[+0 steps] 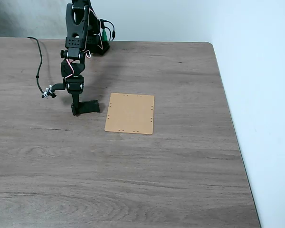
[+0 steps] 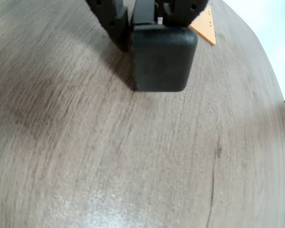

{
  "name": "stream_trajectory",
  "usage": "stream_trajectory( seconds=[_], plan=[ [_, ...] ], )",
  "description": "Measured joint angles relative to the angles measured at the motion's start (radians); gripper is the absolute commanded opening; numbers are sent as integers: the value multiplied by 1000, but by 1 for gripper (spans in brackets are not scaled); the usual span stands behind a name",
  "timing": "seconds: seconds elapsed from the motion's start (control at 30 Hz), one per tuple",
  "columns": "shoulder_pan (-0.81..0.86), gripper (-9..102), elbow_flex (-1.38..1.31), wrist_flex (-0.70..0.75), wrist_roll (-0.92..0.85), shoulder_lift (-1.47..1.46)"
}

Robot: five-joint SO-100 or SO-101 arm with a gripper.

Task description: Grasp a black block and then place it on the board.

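The black block (image 1: 89,107) lies low over the wood table, just left of the tan board (image 1: 130,114). My gripper (image 1: 76,110) slants down at the block's left end, its fingers closed against both sides. In the wrist view the block (image 2: 161,59) shows end-on as a rounded black square between the fingers of the gripper (image 2: 145,26). It casts a shadow on the table right beneath it, and I cannot tell whether it touches the wood. A corner of the board (image 2: 206,26) shows orange at the top right, apart from the block.
The arm's base (image 1: 97,45) stands at the table's far edge. A black cable (image 1: 39,71) trails down on the left. The table's right edge (image 1: 230,128) runs beside a pale wall. Bare wood spreads in front of the board.
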Motion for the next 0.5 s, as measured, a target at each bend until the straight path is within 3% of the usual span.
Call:
stream_trajectory(
  seconds=[0.23, 0.5],
  plan=[
    [-6, 0, -23, 72, 0, 31],
    [-126, 0, -84, 178, 26, 133]
  ],
)
